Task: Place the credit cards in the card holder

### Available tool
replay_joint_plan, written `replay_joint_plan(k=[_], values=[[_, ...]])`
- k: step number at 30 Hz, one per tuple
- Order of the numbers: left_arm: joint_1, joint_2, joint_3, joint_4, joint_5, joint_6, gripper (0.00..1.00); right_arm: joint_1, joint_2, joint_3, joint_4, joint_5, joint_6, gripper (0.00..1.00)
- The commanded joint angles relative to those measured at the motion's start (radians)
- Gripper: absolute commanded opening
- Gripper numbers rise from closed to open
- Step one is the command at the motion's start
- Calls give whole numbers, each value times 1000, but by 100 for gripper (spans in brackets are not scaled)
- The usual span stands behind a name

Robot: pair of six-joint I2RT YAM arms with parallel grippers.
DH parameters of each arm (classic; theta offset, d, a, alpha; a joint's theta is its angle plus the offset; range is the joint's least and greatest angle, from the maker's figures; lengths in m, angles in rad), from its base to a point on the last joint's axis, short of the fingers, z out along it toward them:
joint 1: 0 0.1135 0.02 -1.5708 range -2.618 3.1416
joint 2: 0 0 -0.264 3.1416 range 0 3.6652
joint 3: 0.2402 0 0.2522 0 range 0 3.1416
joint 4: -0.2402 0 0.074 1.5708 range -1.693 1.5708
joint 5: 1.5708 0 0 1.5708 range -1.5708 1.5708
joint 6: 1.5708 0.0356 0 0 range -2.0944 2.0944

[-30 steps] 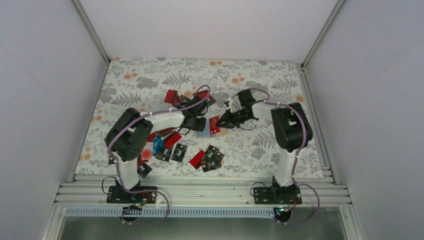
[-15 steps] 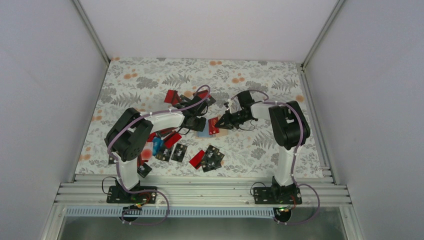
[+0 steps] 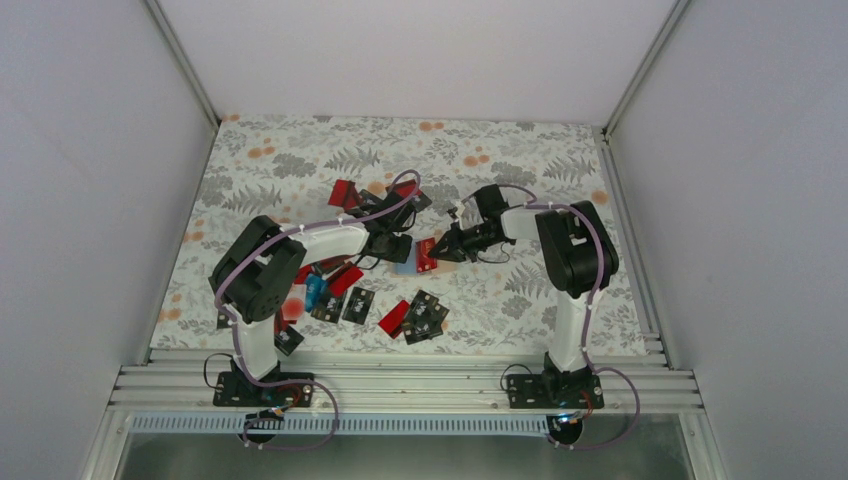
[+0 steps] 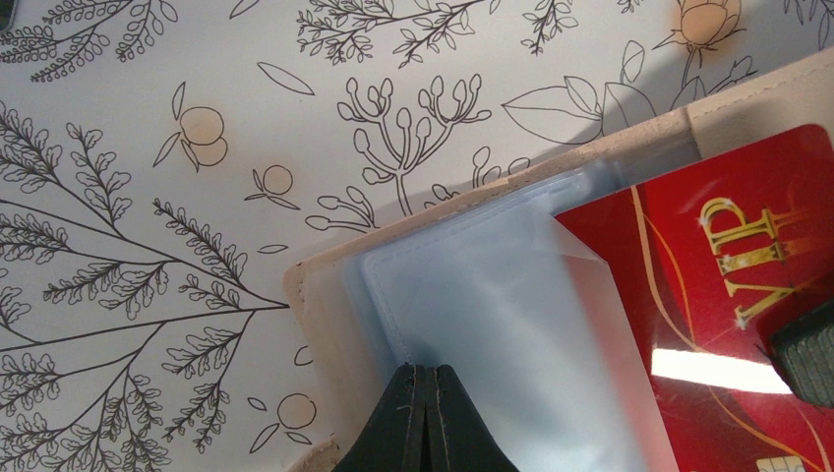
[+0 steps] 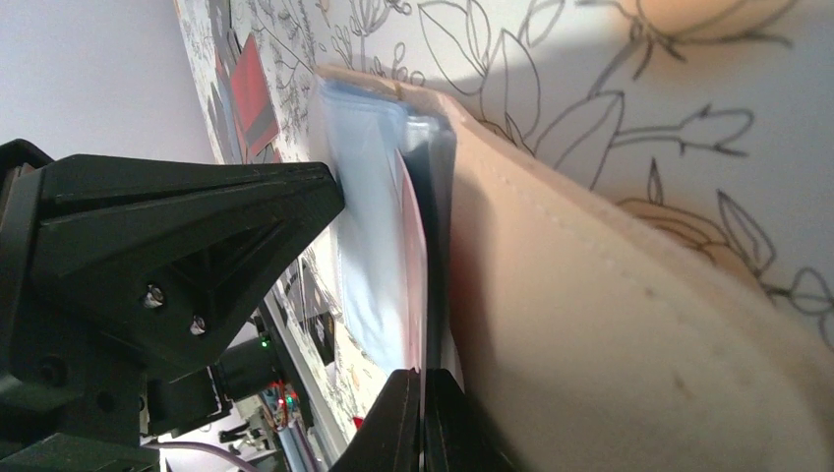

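The card holder [image 3: 406,266] lies open at the table's middle, tan outside [image 5: 590,295] and grey-blue pockets inside [image 4: 492,324]. My left gripper [image 4: 426,379] is shut on a translucent pocket sleeve at its near edge, and in the top view this left gripper [image 3: 400,252] sits just left of the holder. A red credit card [image 4: 728,285] with gold "VIP" lettering is partly under the sleeve. My right gripper [image 5: 423,385] is shut on that card's edge, coming from the right [image 3: 438,249]. Other credit cards [image 3: 357,304] lie loose nearer the arms.
Black cards [image 3: 425,315], a red card [image 3: 393,318] and a blue card [image 3: 314,290] are scattered in front of the holder. More red cards [image 3: 343,192] lie behind my left arm. White walls and metal rails [image 3: 400,385] bound the floral table.
My right gripper has shifted a little to the left with the red card, towards the card holder. The left gripper has stayed in place on the sleeve.
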State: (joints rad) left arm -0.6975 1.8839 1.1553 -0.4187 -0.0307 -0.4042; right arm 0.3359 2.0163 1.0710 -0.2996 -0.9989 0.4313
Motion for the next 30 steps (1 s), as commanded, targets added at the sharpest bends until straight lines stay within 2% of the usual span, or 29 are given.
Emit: replay_joint_plan(k=[1, 30], values=[[3, 23, -36, -26, -10, 3, 2, 18, 19, -18, 26, -3, 41, 4], [3, -5, -59, -40, -7, -14, 2, 55, 50, -3, 114, 81, 105, 4]])
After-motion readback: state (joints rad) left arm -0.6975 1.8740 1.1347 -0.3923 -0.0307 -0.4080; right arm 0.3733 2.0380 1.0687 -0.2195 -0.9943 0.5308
